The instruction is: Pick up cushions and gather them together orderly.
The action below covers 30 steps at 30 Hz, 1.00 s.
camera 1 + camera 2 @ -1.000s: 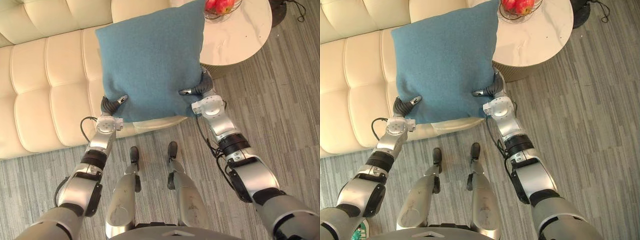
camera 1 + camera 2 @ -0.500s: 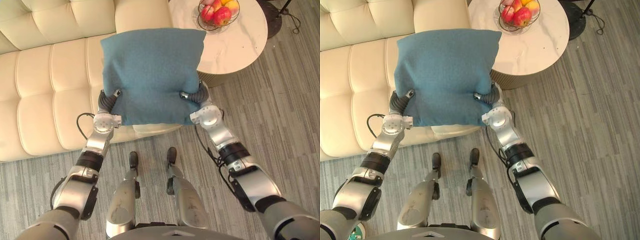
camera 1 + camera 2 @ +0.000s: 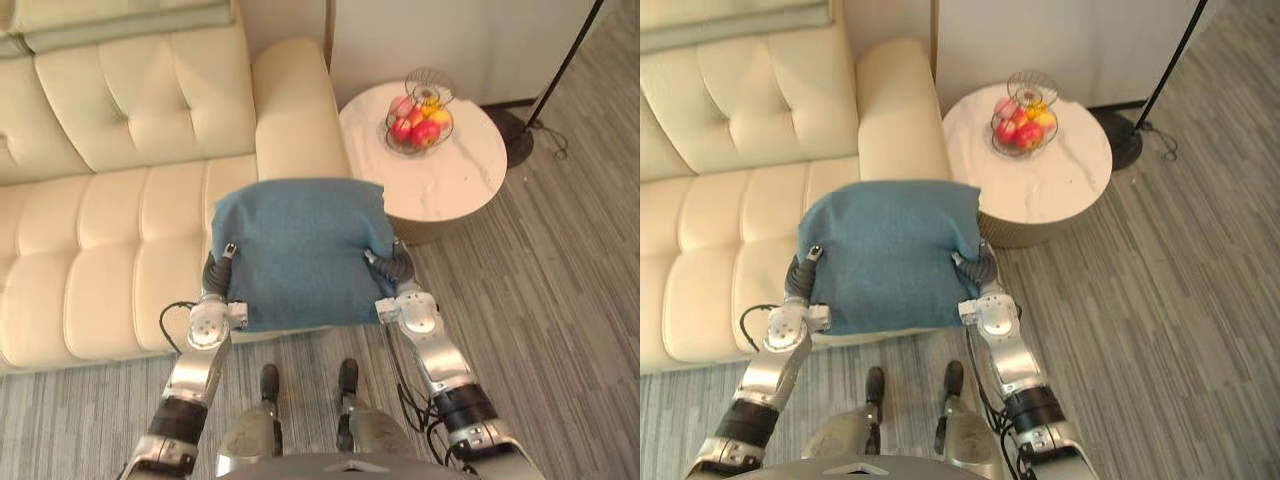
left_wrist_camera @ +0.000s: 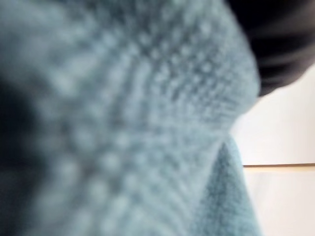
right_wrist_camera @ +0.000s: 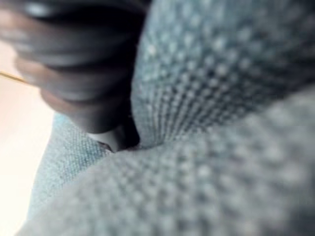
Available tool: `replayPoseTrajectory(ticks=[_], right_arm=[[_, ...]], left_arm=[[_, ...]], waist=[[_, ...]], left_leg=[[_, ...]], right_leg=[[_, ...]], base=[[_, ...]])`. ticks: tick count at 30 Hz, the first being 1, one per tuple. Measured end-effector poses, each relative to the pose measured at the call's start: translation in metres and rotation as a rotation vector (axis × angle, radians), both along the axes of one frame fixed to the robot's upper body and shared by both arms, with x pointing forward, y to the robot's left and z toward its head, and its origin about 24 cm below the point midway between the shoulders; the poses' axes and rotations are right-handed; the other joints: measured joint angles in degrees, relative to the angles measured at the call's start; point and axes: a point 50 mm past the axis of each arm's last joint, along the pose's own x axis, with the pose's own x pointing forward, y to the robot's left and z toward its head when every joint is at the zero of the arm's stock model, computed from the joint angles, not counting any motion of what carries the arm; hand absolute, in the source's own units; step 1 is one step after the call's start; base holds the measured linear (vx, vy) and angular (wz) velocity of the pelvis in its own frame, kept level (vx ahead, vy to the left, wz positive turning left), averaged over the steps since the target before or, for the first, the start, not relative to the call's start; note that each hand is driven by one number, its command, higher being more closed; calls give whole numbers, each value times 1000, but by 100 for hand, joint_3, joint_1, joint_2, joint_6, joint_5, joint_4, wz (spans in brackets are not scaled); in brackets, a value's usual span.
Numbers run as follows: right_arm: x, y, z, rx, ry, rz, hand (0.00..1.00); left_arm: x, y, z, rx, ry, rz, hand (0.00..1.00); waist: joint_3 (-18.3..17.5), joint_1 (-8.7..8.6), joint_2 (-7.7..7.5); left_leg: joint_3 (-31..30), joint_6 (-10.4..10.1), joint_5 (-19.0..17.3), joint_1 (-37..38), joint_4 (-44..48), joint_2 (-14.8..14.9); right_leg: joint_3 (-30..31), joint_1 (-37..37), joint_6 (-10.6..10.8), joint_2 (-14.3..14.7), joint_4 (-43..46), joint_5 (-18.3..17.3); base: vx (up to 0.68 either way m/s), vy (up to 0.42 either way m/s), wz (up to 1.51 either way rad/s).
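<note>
Cushion [image 3: 297,250] lower, between robot hands [image 3: 222,264] [image 3: 384,264]

Teal-blue cushion [image 3: 300,250], nubbly dotted weave up close. Cream sofa [image 3: 120,230], tufted in squares. White tabletop [image 3: 455,185] with faint grey marbling, red and yellow fruit [image 3: 420,128]. Floor [image 3: 560,260] runs in grey streaky planks.

Centre frame, the cushion [image 3: 298,250] is showing matt, nubbly woven cloth; the sofa [image 3: 120,230] at left is looking smooth and leathery; the table [image 3: 460,185], upper right, is gleaming like marble.
</note>
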Motion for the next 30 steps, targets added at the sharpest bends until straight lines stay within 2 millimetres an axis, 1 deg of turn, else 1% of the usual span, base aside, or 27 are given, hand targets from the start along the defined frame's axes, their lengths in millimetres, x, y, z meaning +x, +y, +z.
replayPoseTrajectory(ticks=[3, 6, 8, 13, 18, 19, 21, 23, 24, 25, 26, 27, 28, 29, 30], right_arm=[[-8, 1, 4, 14, -19, 15, 100], [-16, 2, 8, 31, -38, 25, 100], [-18, 3, 9, 38, -43, 31, 100], [-35, 7, 14, 96, -69, 52, 100], [-40, 9, 10, 121, -57, 67, 100], [-42, 9, 13, 122, -67, 68, 100], [-44, 10, 18, 125, -91, 69, 100], [-46, 9, 23, 128, -123, 70, 100], [-46, 9, 23, 126, -123, 67, 100], [-46, 8, 23, 124, -125, 60, 100], [-46, 6, 23, 122, -127, 53, 100], [-44, 2, 24, 116, -134, 35, 100], [-43, 1, 25, 111, -136, 33, 100], [-41, 2, 26, 109, -144, 35, 100], [-40, 2, 27, 109, -149, 34, 100]], left_arm=[[-12, -1, 2, -30, -14, 7, 100], [-25, -1, 1, -59, -14, 21, 100], [-29, 0, 2, -63, -20, 28, 100], [-47, 5, 6, -77, -34, 58, 100], [-58, 7, 5, -81, -23, 69, 100], [-59, 7, 6, -82, -28, 69, 100], [-59, 7, 6, -85, -28, 69, 100], [-59, 5, 6, -104, -29, 64, 100], [-59, 5, 6, -108, -29, 62, 100], [-58, 4, 7, -116, -32, 61, 100], [-57, 2, 8, -123, -36, 56, 100], [-53, -2, 11, -134, -51, 45, 100], [-51, -3, 12, -143, -56, 48, 100], [-51, -4, 11, -149, -55, 61, 100], [-51, -4, 11, -151, -55, 69, 100]], waist=[[-109, 0, 11], [-435, 15, 16], [-474, 12, 21], [-727, 29, 27], [-939, 67, 30], [-949, 70, 32], [-950, 69, 34], [-936, 66, 35], [-933, 82, 41], [-938, 84, 48], [-940, 74, 34], [-907, 94, -24], [-888, 122, -37], [-834, 125, -40], [-831, 134, -37]], left_leg=[[-29, 1, -1, 143, -19, 3], [-42, 1, 0, 165, -20, 9], [-49, 1, 1, 270, -21, 11], [-55, -12, -73, 379, -56, 14], [-79, -8, -75, 440, -57, 25], [-107, -11, -72, 427, -57, 27], [-252, -20, -71, 286, 53, 22], [-672, -85, -245, -294, 753, -27], [-787, -118, -292, -418, 881, -27], [-737, 5, -412, -683, 1017, 54], [-407, 181, -523, -868, 1023, 170], [212, 359, -638, -1080, 1192, 350], [551, 397, -664, -1210, 1354, 435], [941, 390, -668, -1283, 1565, 573], [1190, 332, -704, -1209, 1693, 754]], right_leg=[[-32, 148, -8, 6, 0, -31], [-42, 171, -8, 13, 0, -34], [-55, 285, -7, 15, 0, -36], [-64, 434, 20, 15, -3, -119], [-82, 523, 2, 29, -4, -136], [-105, 522, 2, 31, -4, -136], [-225, 514, 5, 50, -1, -143], [-672, 459, 14, 46, 47, -160], [-819, 432, -1, 45, 108, -207], [-1222, 384, -35, 13, 167, -225], [-1583, 342, -39, -47, 169, -227], [-1880, 261, -81, -239, 169, -265], [-2017, 201, -98, -360, 242, -272], [-2186, 186, -105, -565, 367, -310], [-2296, 194, -9, -736, 468, -314]], base=[[-20, 24, 6], [0, 0, 0], [0, 0, 0], [-51, 23, 1], [-18, 4, 1], [-29, 0, 17], [-31, -15, 42], [-51, -29, 89], [-79, -20, 116], [-77, -23, 137], [-81, 24, 180], [-53, 110, 151], [-35, 201, 136], [-11, 279, 100], [32, 335, 91]])
